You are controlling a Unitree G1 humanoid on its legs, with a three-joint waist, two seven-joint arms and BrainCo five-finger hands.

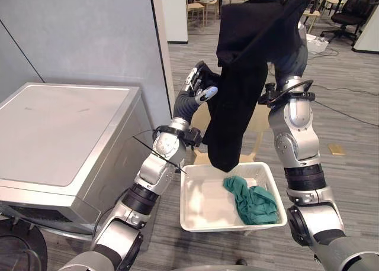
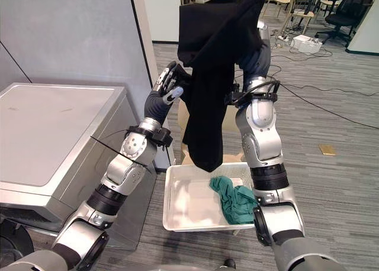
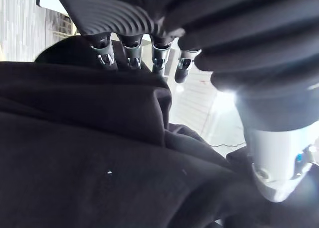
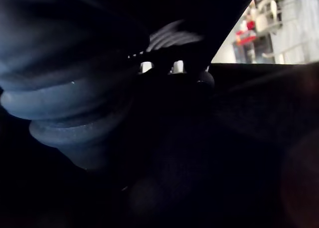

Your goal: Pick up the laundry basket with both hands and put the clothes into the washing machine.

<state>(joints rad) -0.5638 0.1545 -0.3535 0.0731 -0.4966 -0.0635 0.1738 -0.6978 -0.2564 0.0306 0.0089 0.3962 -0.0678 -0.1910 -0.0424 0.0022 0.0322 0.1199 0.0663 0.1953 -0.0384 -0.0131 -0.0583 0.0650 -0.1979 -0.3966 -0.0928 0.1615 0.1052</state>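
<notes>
A black garment point(image 1: 243, 76) hangs high in the air, its lower end dangling just above the white laundry basket point(image 1: 190, 207) on a light wooden chair. In the basket lies a crumpled green cloth point(image 1: 254, 201). My left hand point(image 1: 200, 86) is at the garment's left edge, with fingers point(image 3: 130, 53) and thumb open. My right hand point(image 4: 99, 63) is raised under the top of the garment, which drapes over it and hides it. The silver washing machine point(image 1: 59, 129) stands to the left of the basket.
A grey partition wall point(image 1: 89, 34) rises behind the washing machine. The back of the light wooden chair shows just behind the hanging garment. Office chairs point(image 1: 355, 10) and tables are at the far back right, with cables on the floor.
</notes>
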